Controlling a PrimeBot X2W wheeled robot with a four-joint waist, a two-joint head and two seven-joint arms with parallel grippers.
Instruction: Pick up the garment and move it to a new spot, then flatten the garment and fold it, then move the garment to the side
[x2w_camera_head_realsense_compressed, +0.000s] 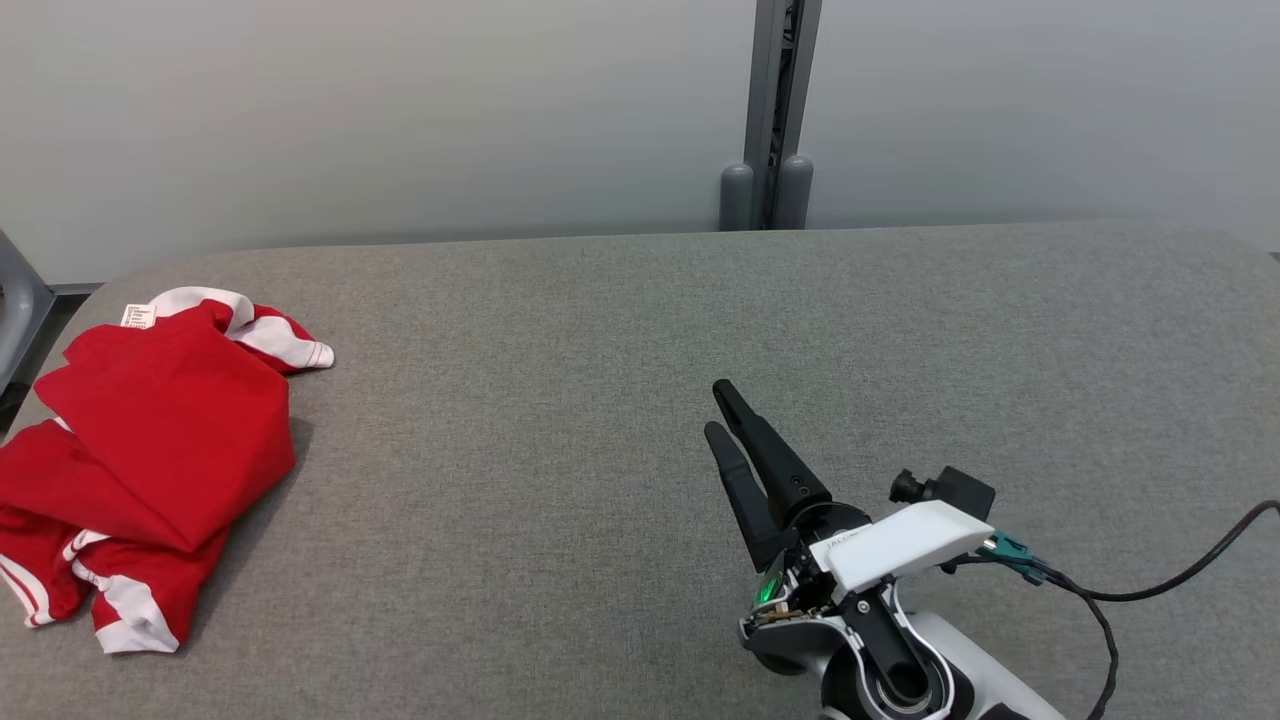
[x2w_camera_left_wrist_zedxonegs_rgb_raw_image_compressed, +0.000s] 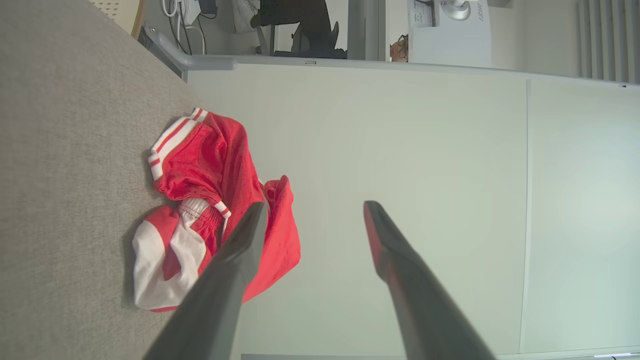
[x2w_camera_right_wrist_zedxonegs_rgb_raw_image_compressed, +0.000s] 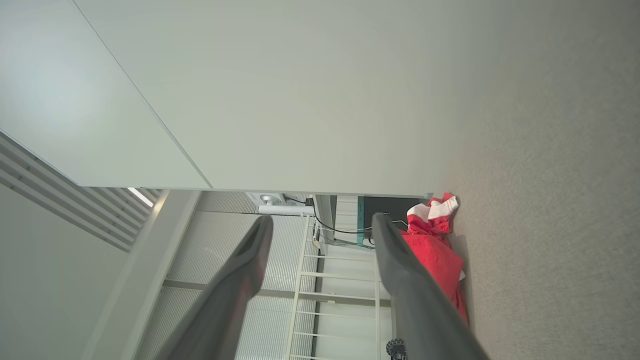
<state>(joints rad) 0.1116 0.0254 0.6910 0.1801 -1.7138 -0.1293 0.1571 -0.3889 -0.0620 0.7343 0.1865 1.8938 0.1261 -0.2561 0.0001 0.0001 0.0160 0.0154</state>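
garment (x2w_camera_head_realsense_compressed: 160, 440): bright red; you'll spot white bands with thin red stripes at the hems
table (x2w_camera_head_realsense_compressed: 600, 400): plain grey, finely flecked weave
wall (x2w_camera_head_realsense_compressed: 400, 110): pale grey-white, no pattern for you
right gripper (x2w_camera_head_realsense_compressed: 718, 407): black fingers, white shell
post (x2w_camera_head_realsense_compressed: 775, 110): darker grey

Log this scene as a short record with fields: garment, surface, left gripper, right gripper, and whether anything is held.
garment: red with white trim, loosely heaped at the table's left end
surface: grey fabric-covered table
left gripper: open, nothing between its fingers
right gripper: open, above mid-table, apart from the garment
held: nothing
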